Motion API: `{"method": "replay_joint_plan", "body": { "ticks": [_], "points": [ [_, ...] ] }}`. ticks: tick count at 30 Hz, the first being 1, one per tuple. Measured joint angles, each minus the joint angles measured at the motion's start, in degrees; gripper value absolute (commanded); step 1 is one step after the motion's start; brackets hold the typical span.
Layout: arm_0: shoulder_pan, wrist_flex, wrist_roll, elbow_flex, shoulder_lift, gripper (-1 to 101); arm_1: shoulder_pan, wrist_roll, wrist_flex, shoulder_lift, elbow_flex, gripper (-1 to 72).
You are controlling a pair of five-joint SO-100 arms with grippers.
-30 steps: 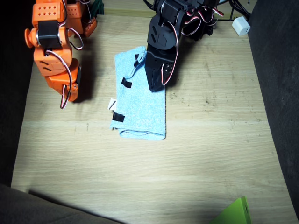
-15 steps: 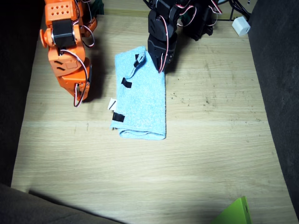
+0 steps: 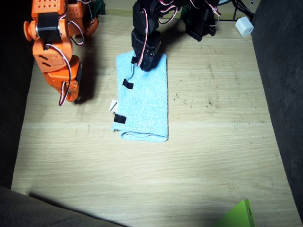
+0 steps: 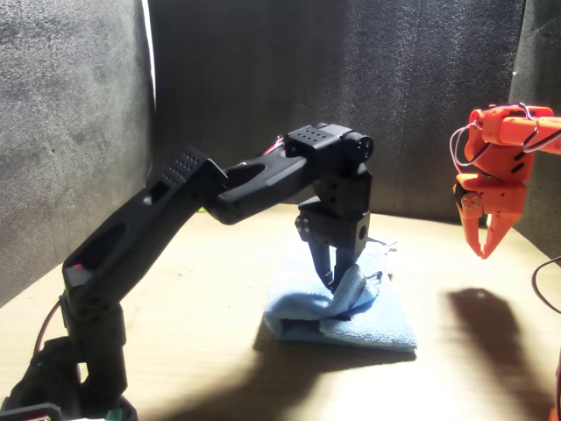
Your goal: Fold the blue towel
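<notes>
The blue towel (image 3: 144,101) lay near mid-table (image 3: 213,156), toward the far side, as a narrow strip folded lengthwise, w/ black tape marks (image 3: 128,84) along its one long edge and a small white tag (image 3: 113,106) sticking out beside that edge. The left arm (black) reached over the strip's far end; the left gripper (image 3: 144,64) pointed down onto the far corner, and in the front view (image 4: 337,276) its tips appeared pinched on a raised ridge of cloth, so approx. clenched on the towel corner, though the contact itself was small and partly hidden. The right arm (orange) stood apart from the cloth; the right gripper (image 4: 482,237) hung above the table w/ jaws parted, holding nothing. Judged step: first fold complete, turned-over far corner being gripped to straighten it back out. Next move would call for pulling the turned-over corner back toward the far side w/o dragging the lower layer, and laying it flat. Risk: a single-corner grip may let the opposite far corner twist; the right arm could take that corner. A bright green object (image 3: 239,215) lay at the near table edge, well apart.
</notes>
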Motion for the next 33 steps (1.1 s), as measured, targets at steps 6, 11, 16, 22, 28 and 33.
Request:
{"method": "replay_joint_plan", "body": {
  "ticks": [6, 11, 16, 22, 28, 33],
  "points": [
    [-4.7, 0.0, 0.9, -3.5, -1.2, 0, -0.5, -0.2, -1.3, -0.4, 0.0, 0.0],
    [-8.3, 0.0, 2.7, -3.3, -1.2, 0, -1.2, -0.2, -2.3, -1.1, -0.1, 0.0],
    [-11.0, 0.1, 4.0, -2.0, -2.6, 0, -2.4, 0.1, -2.3, -1.3, -0.1, 0.0],
    [-10.2, 0.1, 6.5, -8.3, -6.2, 0, -2.0, 0.1, -1.0, -1.3, -0.1, 0.0],
    [-7.4, 0.1, 9.5, -11.0, -1.0, 0, -3.2, 0.1, 0.7, 0.1, -0.1, 0.0],
    [-6.9, 0.1, 10.1, -14.1, 3.7, 5, -2.8, 0.2, 2.1, 1.4, 0.3, 0.0]
  ]
}}
